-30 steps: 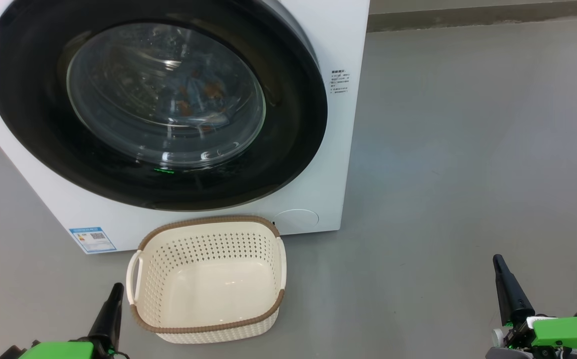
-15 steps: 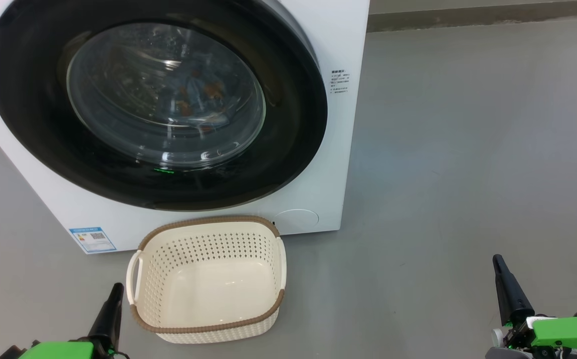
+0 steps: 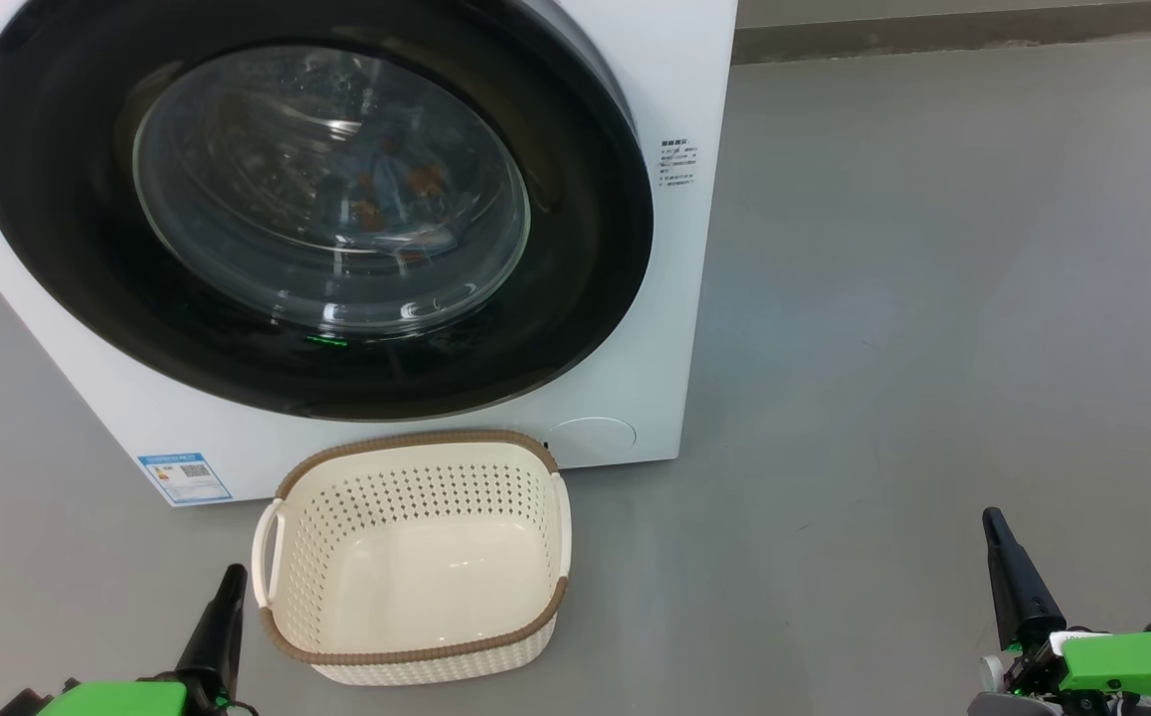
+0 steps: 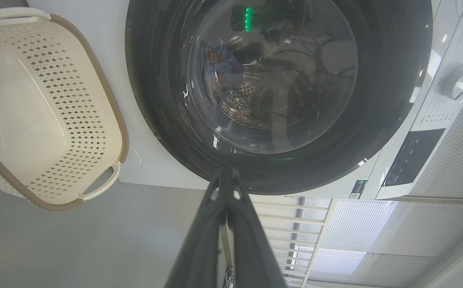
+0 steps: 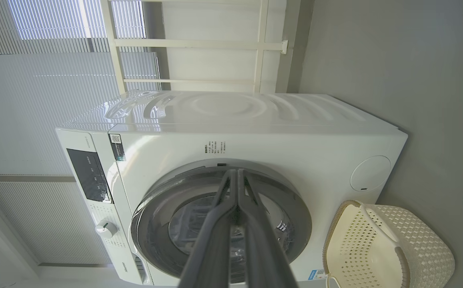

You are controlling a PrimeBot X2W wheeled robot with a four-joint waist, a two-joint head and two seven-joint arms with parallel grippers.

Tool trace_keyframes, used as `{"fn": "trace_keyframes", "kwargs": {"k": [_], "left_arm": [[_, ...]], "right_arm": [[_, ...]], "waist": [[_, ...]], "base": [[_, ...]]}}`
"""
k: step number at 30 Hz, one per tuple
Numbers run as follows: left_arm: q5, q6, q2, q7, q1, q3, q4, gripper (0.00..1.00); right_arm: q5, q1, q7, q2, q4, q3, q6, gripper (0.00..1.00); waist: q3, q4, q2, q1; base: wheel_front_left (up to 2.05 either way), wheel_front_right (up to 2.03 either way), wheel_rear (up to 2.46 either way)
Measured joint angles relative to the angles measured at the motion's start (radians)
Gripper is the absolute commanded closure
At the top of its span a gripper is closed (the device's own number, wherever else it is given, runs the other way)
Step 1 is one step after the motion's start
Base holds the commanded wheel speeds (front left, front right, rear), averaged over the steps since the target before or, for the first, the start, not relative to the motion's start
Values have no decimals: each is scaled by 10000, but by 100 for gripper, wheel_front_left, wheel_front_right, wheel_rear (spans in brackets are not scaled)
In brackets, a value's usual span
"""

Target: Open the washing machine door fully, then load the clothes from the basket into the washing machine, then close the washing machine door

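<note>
The white washing machine stands ahead with its round black-rimmed door flush against the front, closed. Through the glass I see the light blue clothes with orange-brown prints lying inside the drum; the left wrist view shows the clothes too. On the floor in front of the machine sits the cream basket, with nothing in it. My left gripper is shut just left of the basket. My right gripper is shut far to the right, over bare floor. The wrist views show each gripper with fingers pressed together, holding nothing.
Grey floor stretches wide to the right of the machine. A wall base runs along the back. The machine's control panel and knob sit above the door. White window blinds and a white rail frame stand behind the machine.
</note>
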Motion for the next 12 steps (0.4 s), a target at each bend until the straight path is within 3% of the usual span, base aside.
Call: {"fn": "trace_keyframes", "kwargs": {"k": [12], "left_arm": [[0,0,0,0,0,0,0,100]], "right_arm": [[0,0,2,4,0,-2,0,100]], "waist": [[0,0,0,0]], "base": [[0,0,0]]}}
